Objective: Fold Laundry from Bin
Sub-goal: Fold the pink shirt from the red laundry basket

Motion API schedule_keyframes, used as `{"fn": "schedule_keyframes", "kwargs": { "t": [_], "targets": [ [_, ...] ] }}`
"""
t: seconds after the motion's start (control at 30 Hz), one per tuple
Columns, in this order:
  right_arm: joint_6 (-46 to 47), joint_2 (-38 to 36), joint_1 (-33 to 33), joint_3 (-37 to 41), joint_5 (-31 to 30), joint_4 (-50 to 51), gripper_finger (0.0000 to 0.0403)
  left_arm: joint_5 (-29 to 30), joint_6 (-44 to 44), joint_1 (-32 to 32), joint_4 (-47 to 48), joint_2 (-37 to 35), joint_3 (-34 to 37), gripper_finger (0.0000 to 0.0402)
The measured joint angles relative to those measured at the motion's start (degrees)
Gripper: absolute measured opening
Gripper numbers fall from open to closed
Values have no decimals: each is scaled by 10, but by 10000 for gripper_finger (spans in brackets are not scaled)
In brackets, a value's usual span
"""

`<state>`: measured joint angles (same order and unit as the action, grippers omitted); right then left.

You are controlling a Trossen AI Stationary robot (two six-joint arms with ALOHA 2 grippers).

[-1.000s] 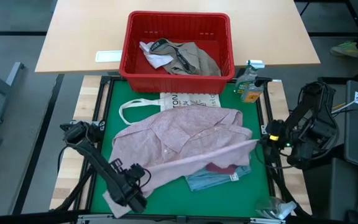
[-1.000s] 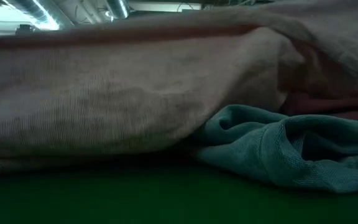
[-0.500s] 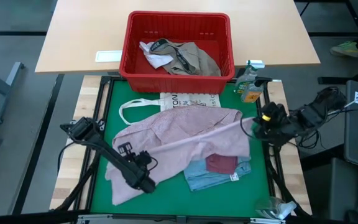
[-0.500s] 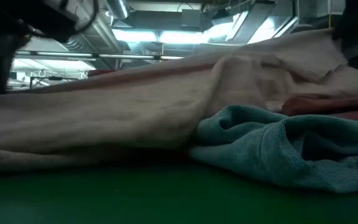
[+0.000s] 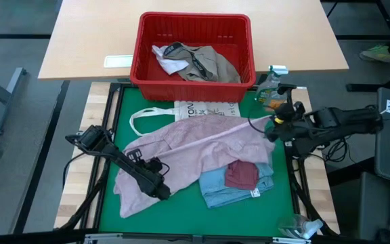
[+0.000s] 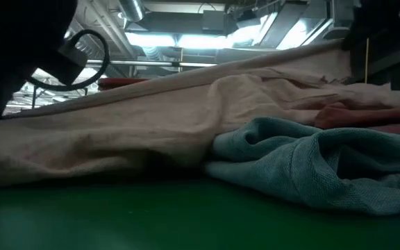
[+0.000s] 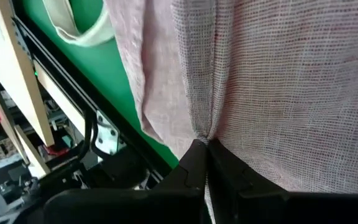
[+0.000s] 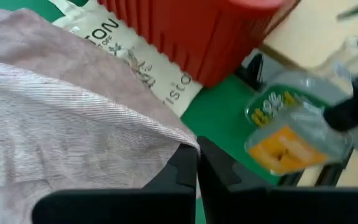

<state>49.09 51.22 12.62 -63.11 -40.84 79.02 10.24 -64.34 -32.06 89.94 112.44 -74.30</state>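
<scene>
A pale pink garment point(image 5: 202, 149) lies spread on the green mat point(image 5: 181, 217), held between both grippers. My left gripper point(image 5: 160, 192) is shut on its near left part. My right gripper point(image 5: 271, 130) is shut on its right end, next to a bottle. A ridge of the pink cloth point(image 6: 151, 118) runs taut between them, above the mat. A light blue piece point(image 5: 225, 193) with a maroon piece point(image 5: 241, 175) on top lies at the pink garment's near right edge. The red bin point(image 5: 147, 68) stands beyond the mat, with khaki-grey point(image 5: 212, 64) and white point(image 5: 164, 57) laundry inside. My left gripper pinches a gathered fold of the pink cloth point(image 7: 205, 134) between its two fingers, slanting down. The cloth fans out from the fingertips, and wrinkles run from them. My right gripper pinches a corner of the pink garment's edge point(image 8: 185, 140) between its fingertips, coming from the table's right and slanting down. The edge is lifted and runs taut from the fingers toward the left gripper; the rest lies on the mat.
A flat white tote bag point(image 5: 205, 108) lies between the bin and the pink garment, partly under it. A spray bottle point(image 5: 271, 91) stands at the mat's far right corner, close to my right gripper. Bare green mat shows along the near edge.
Both grippers, still shut on the pink garment, have gone toward the far edge, the right one also toward the left. The taut cloth edge between them has travelled away from the near edge, and the blue and maroon pieces have come into the open.
</scene>
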Motion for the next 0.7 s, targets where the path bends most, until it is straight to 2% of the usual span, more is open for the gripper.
{"fn": "schedule_keyframes", "kwargs": {
  "t": [0.23,0.5,0.7],
  "targets": [
    [-122,41,-102,0,6,-31,4,0,-2,-14,0,0,0,1],
    [-274,84,-210,0,24,-102,4,-16,-14,-22,4,0,1,31],
    [-307,127,-265,0,42,-114,5,-6,-45,-23,3,0,1,59]
  ]
}}
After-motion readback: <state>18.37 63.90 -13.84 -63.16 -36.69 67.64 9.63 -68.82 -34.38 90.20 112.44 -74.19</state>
